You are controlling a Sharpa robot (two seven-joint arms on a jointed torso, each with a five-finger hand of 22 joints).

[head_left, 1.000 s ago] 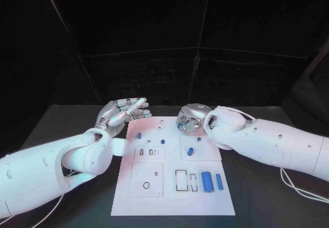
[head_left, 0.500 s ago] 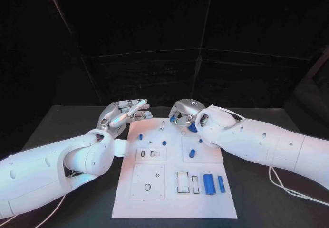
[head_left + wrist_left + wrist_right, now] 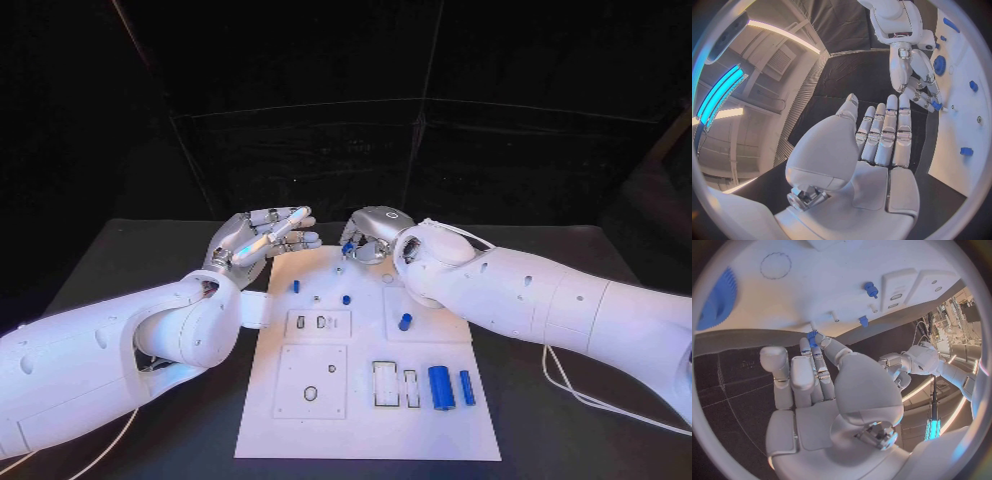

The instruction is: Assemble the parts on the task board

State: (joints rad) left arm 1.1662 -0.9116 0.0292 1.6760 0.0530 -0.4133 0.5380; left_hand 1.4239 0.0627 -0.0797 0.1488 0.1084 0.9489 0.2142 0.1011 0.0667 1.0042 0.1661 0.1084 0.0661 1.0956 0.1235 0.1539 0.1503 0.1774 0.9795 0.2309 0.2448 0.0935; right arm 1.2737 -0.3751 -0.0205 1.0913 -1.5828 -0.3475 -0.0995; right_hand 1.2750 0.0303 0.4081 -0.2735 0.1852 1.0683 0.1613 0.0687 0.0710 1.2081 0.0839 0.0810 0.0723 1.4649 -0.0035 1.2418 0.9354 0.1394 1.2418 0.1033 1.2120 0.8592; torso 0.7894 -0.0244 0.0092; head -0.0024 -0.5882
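Note:
The white task board lies in the middle of the black table. My right hand hovers over the board's far edge and pinches a small blue part between thumb and fingertip; the left wrist view shows the same part at the tips of that hand. My left hand is held just past the board's far left corner, fingers straight and together, holding nothing. Two blue pegs stand in the board. A blue oblong piece lies mid-board.
Two blue cylinders lie at the board's near right beside white slots. A blue gear sits on the board near my right hand. My right arm crosses the board's far right corner. The black table runs wide on both sides.
My right hand has moved left and farther back along the board's far edge, carrying the small blue part. My left hand has hardly moved.

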